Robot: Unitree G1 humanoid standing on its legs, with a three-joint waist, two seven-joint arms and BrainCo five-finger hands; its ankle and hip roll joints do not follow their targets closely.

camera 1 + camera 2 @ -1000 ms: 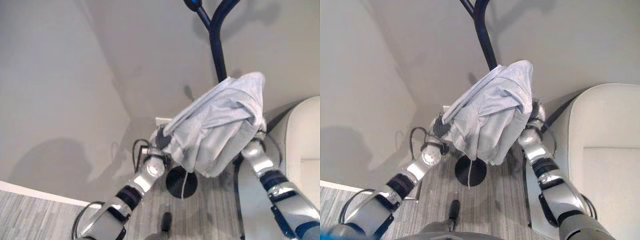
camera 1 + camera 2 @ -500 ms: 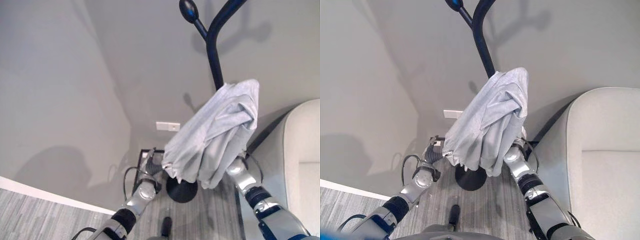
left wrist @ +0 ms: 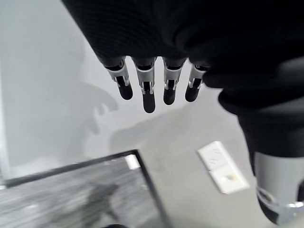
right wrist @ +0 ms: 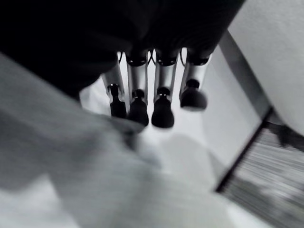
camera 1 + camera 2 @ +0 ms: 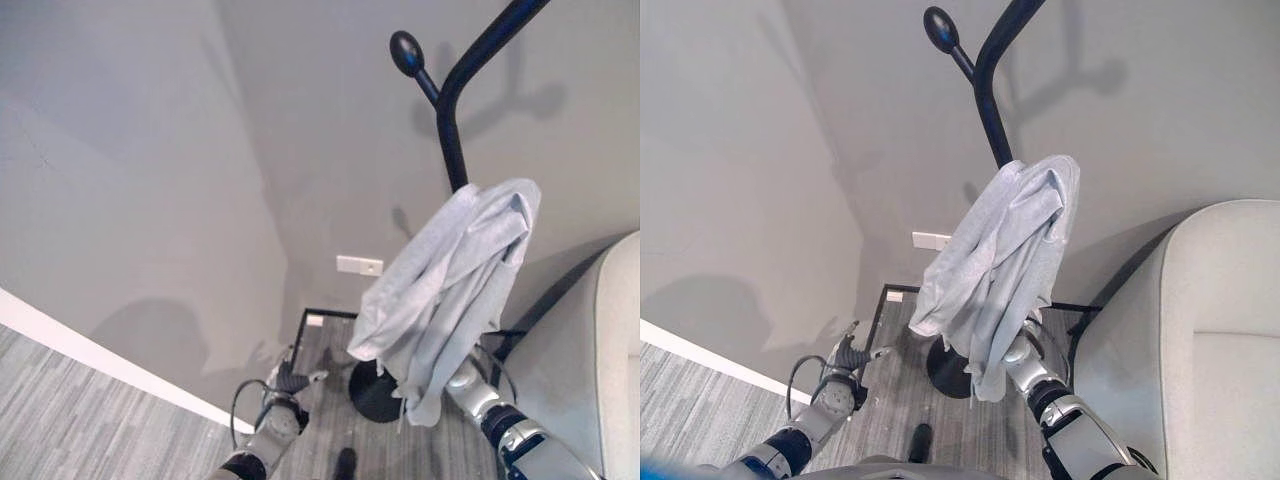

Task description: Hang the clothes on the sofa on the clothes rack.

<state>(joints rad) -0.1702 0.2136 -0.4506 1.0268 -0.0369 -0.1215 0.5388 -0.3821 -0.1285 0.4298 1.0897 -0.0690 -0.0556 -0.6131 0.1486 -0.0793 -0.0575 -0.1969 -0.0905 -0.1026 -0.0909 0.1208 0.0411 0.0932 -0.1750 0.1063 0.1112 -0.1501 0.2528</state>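
Observation:
A light grey garment (image 5: 450, 290) hangs draped over a lower hook of the black clothes rack (image 5: 455, 140), its folds trailing down toward the round base (image 5: 372, 392). Low on the left, my left hand (image 5: 848, 356) is apart from the cloth; its fingers (image 3: 148, 92) are straight and hold nothing. My right hand (image 5: 1025, 352) sits just under the garment's lower hem. Its fingers (image 4: 161, 102) are still mostly curled, and a fold of grey cloth (image 4: 95, 180) lies close beside them. The cream sofa (image 5: 1205, 330) stands at the right.
The rack's top hook ends in a black knob (image 5: 405, 48) high against the grey wall. A white wall outlet (image 5: 358, 265) sits behind the garment. A thin black frame (image 5: 322, 316) lies on the grey carpet by the base. A white baseboard (image 5: 100, 360) runs lower left.
Both hands have dropped down, the left one away from the garment, which now hangs on the rack with my right hand still at it. The camera has shifted, so more of the rack's top shows.

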